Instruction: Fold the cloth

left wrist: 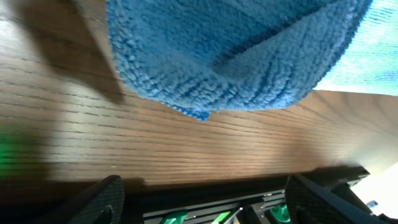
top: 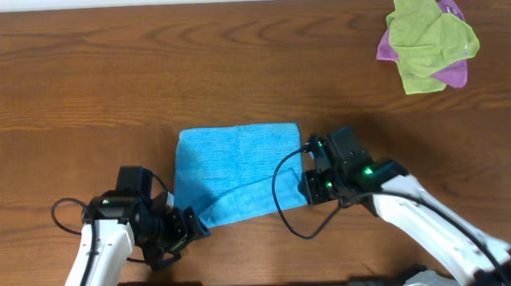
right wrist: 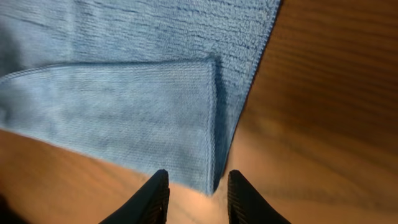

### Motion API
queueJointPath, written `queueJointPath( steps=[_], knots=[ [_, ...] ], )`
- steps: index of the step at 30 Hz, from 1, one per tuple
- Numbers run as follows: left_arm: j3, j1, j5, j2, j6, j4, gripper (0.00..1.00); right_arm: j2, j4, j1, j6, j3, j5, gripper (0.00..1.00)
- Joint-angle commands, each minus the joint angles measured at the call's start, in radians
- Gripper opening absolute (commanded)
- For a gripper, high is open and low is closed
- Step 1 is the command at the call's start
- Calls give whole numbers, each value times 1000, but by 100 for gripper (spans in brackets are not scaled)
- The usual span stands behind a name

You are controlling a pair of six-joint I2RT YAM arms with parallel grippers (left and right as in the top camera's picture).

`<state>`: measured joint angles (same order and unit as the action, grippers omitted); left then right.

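No writing can be read in any view.
The cloth (top: 239, 166) and the wooden table (top: 77, 73) show only plain surfaces, with no letter, number, brand mark or label that can be made out.
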<state>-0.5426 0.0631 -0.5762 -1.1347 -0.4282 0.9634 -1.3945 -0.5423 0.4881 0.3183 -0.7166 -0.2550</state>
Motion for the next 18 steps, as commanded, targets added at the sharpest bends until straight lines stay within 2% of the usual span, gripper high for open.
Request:
queueJointPath(
  steps=[1,8,18],
  knots=[
    [1,-4,-28,6,-10,1,84,-62,37,-5,-28,9,-8,31],
    [1,-4,-74,6,2,-3,84,-135,100,-5,-28,9,-13,31],
    [1,-4,-105,6,1,-17,85,-146,143,-5,-28,9,-15,31]
  ],
)
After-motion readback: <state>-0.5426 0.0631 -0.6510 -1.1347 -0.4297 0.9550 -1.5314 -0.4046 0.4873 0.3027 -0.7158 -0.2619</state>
